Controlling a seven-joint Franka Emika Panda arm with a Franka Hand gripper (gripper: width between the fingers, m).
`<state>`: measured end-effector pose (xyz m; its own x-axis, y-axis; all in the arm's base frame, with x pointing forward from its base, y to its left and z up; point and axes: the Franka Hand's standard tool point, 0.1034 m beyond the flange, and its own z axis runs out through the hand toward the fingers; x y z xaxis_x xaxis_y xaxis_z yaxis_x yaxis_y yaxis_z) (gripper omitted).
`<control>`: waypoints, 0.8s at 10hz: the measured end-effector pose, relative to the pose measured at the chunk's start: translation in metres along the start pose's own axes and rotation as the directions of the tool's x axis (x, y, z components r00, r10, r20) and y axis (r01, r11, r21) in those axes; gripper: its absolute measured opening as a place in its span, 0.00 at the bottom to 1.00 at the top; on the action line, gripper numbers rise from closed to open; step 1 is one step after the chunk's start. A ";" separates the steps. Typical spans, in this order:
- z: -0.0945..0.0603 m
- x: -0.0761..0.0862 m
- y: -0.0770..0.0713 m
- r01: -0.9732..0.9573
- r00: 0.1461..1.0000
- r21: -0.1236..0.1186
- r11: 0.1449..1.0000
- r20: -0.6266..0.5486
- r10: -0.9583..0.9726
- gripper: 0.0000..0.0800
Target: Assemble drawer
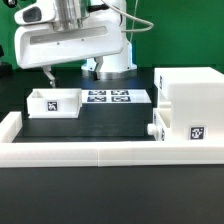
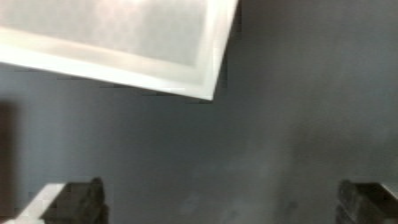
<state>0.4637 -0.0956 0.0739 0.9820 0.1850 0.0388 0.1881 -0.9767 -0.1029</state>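
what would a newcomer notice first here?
The tall white plastic hollow box with a black-and-white tag fills the exterior view's right, with a round white knob sticking out low beside it. At the exterior view's left, a small white open tray sits on the black table. The gripper hangs open close by, holding nothing.

Hand [image 1: 66, 74] points down, fingers [image 2: 71, 203] spread wide (grip empty).

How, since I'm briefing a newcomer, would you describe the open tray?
On the black table, look to the exterior view's left of the marker board. The small open tray sits there, low and shallow, unlike the tall box opposite.
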 end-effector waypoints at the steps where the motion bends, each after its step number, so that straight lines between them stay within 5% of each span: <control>1: 0.004 -0.004 0.001 -0.060 0.998 -0.016 0.998 -0.017 0.059 0.81; 6: 0.028 -0.046 0.000 -0.084 0.996 -0.032 0.996 -0.004 0.084 0.81; 8: 0.030 -0.049 0.000 -0.090 0.996 -0.032 0.995 -0.001 0.090 0.81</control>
<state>0.4157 -0.1013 0.0422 0.9949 0.0962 0.0304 0.0982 -0.9924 -0.0736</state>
